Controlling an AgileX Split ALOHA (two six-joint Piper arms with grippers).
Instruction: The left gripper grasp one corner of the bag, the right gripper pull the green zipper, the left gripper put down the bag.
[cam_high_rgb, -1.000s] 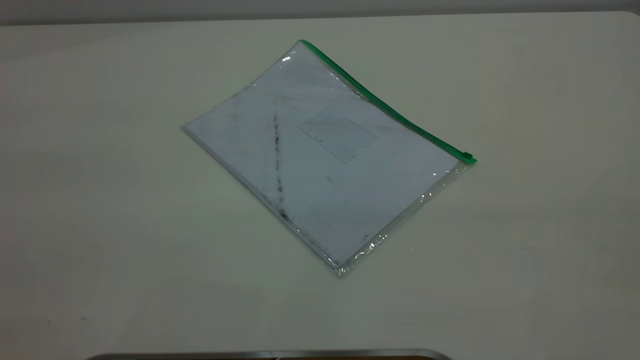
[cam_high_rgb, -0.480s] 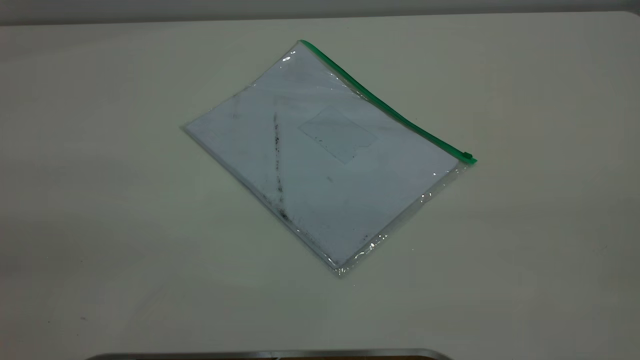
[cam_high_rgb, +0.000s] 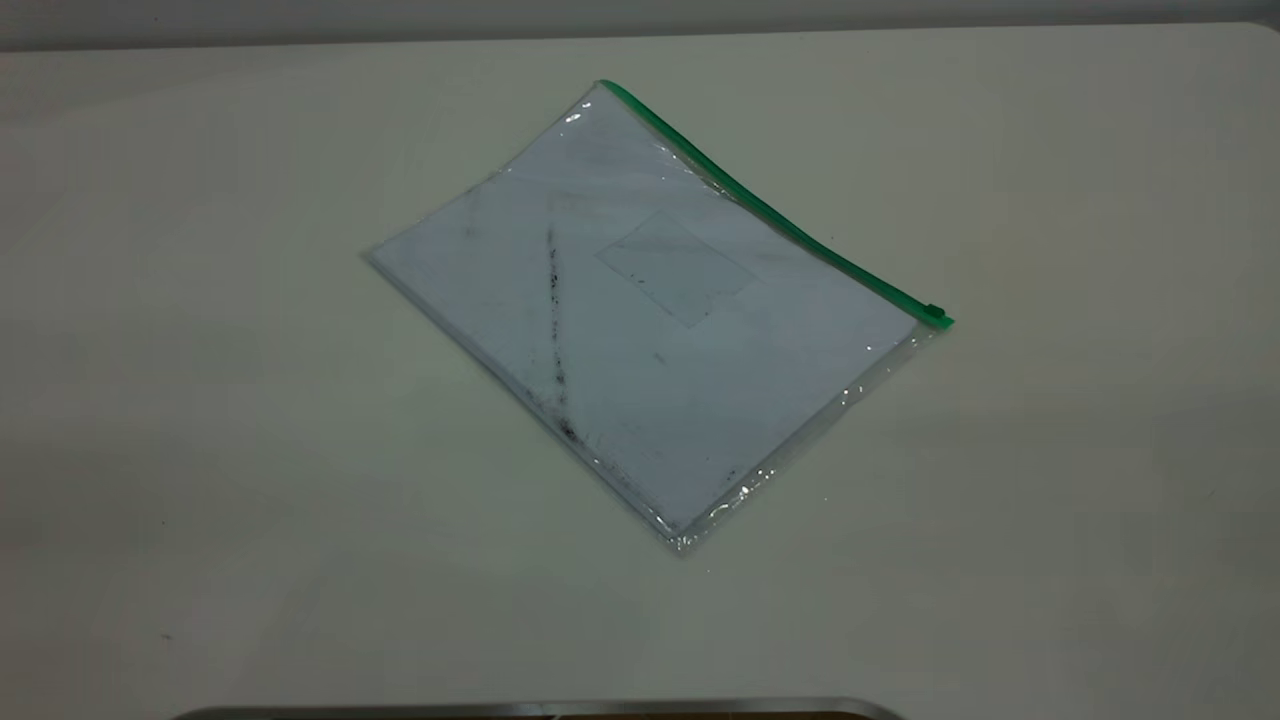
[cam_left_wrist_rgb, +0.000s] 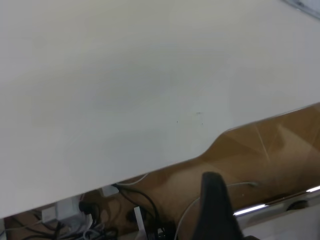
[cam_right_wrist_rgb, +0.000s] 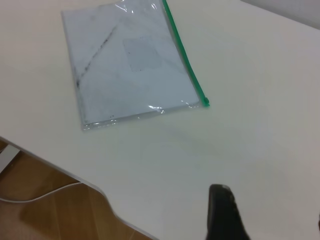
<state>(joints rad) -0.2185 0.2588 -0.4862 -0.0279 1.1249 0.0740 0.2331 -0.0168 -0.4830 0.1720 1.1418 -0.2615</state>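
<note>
The bag lies flat, untouched. The left gripper and right gripper are both parted. The left one should pinch a left corner, away from the green zipper.

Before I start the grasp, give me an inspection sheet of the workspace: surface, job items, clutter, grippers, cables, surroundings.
Surface: white table, a few small dark specks, otherwise bare.
Job's things: the bag lies flat and askew mid-table, white paper inside, dark smudge line across it; the green zipper runs along its far edge, slider tab at the end toward the right arm's side.
Clutter: nothing seen.
Grippers: the left gripper sits off the table's edge, far from the bag; the right gripper hangs over the table short of the bag.
Cables: a tangle of wires below the table edge.
Surroundings: brown floor under the table.
</note>
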